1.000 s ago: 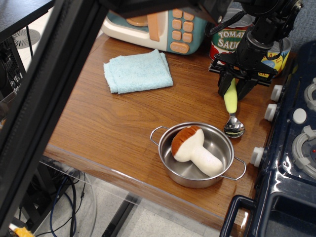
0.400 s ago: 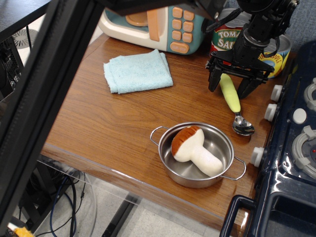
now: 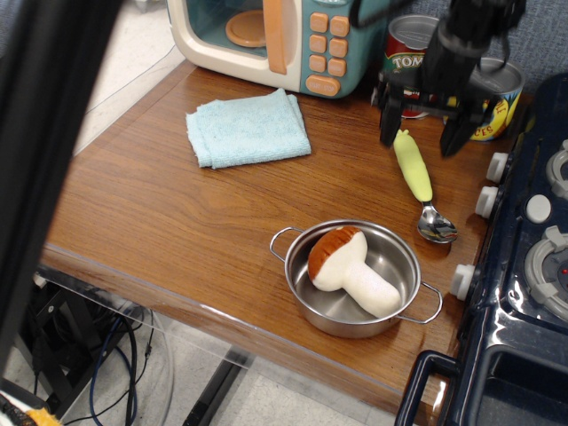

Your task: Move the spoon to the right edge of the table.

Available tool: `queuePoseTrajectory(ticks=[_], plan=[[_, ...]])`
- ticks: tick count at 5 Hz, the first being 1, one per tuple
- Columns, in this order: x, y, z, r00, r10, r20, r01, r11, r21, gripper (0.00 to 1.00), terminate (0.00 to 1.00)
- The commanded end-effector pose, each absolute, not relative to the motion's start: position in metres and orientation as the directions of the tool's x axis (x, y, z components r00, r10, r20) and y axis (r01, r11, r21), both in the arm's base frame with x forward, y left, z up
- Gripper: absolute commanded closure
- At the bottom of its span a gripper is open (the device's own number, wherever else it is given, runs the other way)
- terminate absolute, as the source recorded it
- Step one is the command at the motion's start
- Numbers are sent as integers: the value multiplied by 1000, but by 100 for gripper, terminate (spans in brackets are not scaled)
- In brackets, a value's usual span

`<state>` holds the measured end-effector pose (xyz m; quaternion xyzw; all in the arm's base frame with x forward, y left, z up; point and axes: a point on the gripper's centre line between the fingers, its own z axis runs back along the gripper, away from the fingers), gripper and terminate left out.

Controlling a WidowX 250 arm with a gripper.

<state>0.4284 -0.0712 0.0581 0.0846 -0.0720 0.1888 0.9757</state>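
Tool (image 3: pixel 422 135) now higher, fingers spread, above yellow-green-handled, shiny-bowled spoon (image 3: pixel 421 184) on table (image 3: pixel 177 213).

Black arm, black gripper (image 3: pixel 424 124), two dark fingers (image 3: pixel 388 120).

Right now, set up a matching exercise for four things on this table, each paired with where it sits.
Things:
1. spoon
2. mushroom
3. blue cloth
4. tool

Places:
A. inside the metal pot
B. open, above the spoon's handle end
C. flat on the wood beside the toy stove
D. in front of the toy microwave

Pairs: 1-C, 2-A, 3-D, 4-B
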Motion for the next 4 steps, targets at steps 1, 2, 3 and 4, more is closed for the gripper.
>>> queuePoseTrajectory(ticks=[1,2,3,4], plan=[[387,-56,124,883,349,315,-378,925,33,0,0],[387,-56,124,883,349,315,-378,925,33,0,0],[387,-56,124,883,349,315,-378,925,33,0,0],[387,-56,124,883,349,315,-378,925,33,0,100]])
